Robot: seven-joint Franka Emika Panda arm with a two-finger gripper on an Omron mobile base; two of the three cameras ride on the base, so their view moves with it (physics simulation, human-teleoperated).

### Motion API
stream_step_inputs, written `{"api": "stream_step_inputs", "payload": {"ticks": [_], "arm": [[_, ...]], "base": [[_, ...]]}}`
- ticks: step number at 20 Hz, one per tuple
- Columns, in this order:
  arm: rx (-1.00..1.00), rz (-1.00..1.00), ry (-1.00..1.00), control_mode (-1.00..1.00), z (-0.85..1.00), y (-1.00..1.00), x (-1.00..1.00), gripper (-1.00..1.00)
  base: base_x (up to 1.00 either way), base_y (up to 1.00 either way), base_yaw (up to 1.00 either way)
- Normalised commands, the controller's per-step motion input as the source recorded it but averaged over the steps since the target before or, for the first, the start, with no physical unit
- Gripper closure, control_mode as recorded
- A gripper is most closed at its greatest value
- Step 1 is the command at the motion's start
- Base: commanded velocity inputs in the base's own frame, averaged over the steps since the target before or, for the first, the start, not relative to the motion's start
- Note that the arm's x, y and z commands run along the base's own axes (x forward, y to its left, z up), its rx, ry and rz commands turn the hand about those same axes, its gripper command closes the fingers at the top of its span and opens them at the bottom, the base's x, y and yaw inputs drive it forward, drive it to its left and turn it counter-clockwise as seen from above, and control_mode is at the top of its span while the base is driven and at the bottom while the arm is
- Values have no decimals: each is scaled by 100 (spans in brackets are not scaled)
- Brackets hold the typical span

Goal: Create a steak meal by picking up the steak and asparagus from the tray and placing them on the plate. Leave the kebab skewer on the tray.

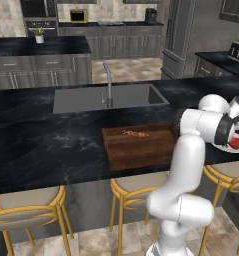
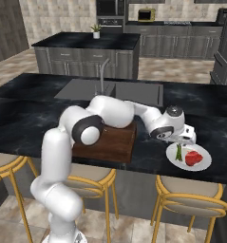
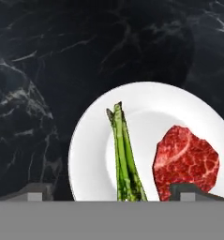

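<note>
Plate [image 3: 146, 105], right of tray [image 1: 136, 150]: we list steak [image 3: 186, 161] and asparagus [image 3: 125, 159] lying on it. Kebab skewer [image 1: 135, 133] on tray. End effector [image 3: 118, 192] released, empty above plate. We judge the task complete.

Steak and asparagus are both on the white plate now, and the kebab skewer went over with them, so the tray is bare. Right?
Not quite. The kebab skewer lies on the tray, as the left base view shows. The rest holds: the steak and the asparagus both lie on the plate in the hand view.
</note>
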Motion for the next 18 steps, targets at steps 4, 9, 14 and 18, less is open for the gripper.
{"api": "stream_step_inputs", "payload": {"ticks": [4, 9, 14, 18], "arm": [[0, 0, -23, -100, 70, 67, -58, -100], [-2, 3, -21, -100, 83, 77, -68, -100], [-8, 10, -8, -100, 99, 94, -58, -100], [-11, 16, -1, -100, 100, 90, -56, -100]], "base": [[0, 0, 0], [0, 0, 0], [0, 0, 0], [0, 0, 0]]}}
